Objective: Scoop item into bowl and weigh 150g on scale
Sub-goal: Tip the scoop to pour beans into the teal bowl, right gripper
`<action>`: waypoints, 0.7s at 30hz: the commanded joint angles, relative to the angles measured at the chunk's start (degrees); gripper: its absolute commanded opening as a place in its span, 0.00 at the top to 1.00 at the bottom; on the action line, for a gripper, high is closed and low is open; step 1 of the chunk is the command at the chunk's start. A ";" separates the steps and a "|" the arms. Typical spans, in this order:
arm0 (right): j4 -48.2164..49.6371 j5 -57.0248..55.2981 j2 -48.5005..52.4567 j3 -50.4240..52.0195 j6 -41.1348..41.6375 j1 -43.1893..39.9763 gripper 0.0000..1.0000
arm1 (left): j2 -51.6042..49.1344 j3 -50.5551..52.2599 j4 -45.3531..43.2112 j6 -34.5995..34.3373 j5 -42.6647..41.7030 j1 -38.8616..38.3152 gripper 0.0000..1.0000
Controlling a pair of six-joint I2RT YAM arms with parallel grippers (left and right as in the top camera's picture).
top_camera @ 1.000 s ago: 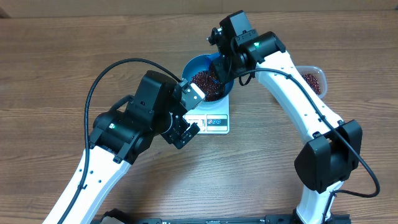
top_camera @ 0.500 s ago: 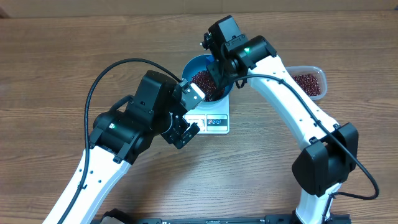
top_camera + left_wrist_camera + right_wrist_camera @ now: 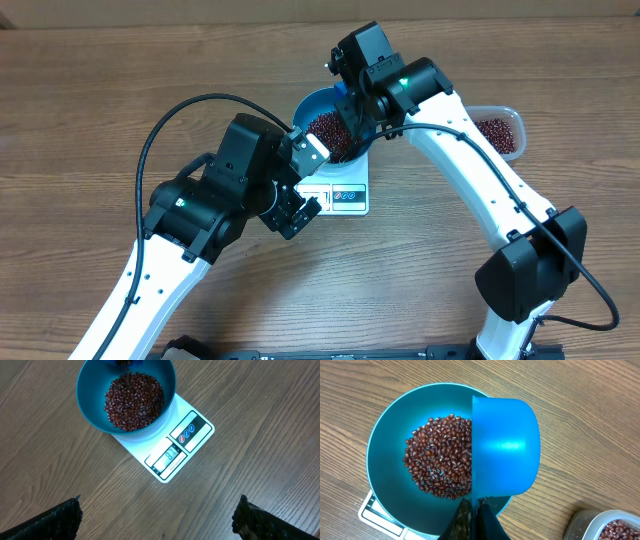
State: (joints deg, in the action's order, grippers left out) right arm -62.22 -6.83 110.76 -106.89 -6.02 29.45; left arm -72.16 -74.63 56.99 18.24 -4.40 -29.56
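Directly above bowl (image 3: 385, 450) of beans (image 3: 437, 465): blue scoop (image 3: 505, 447).

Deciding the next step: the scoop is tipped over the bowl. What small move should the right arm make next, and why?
Probably carry the scoop in the right gripper over to the tub for more beans: it hangs tipped, seemingly emptied, above the bowl.
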 commanded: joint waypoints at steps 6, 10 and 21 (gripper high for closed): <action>-0.24 -4.48 -2.45 -1.95 -0.20 2.69 0.96 | 0.15 -1.29 -0.26 1.05 0.37 0.39 0.00; -0.26 -5.40 -2.45 -1.95 -0.17 3.10 0.96 | 0.15 -1.29 -0.26 1.05 0.37 0.39 0.01; -1.53 -8.07 -2.45 -1.95 0.02 3.98 0.96 | 0.15 -1.29 -0.26 1.05 0.37 0.39 0.00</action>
State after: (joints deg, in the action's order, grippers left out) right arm -63.90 -12.75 110.74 -106.89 -6.02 32.67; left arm -72.16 -74.63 56.99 18.24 -4.38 -29.56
